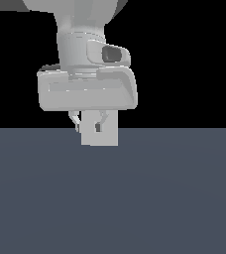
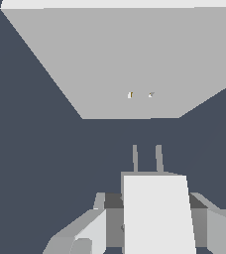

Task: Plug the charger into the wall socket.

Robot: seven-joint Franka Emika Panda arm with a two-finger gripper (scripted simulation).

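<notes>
Robot hand (image 1: 89, 125) above dark floor (image 1: 113, 198), fingers astride a white block (image 1: 104, 134), seemingly gripped.

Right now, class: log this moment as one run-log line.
phase: approach | charger: held between jaws, prongs toward wall socket | prongs: short of holes, not inserted

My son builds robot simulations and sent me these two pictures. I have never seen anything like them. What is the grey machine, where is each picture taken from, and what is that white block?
Both are simulator renders. The exterior view shows the end of a robot arm over a dark floor. Its tool is shut on a white block, the charger. The wrist view comes from a camera on the arm, looking along the charger with its two thin prongs. They point toward the socket, a pale plate with two tiny holes. The prongs are not yet in.
</notes>
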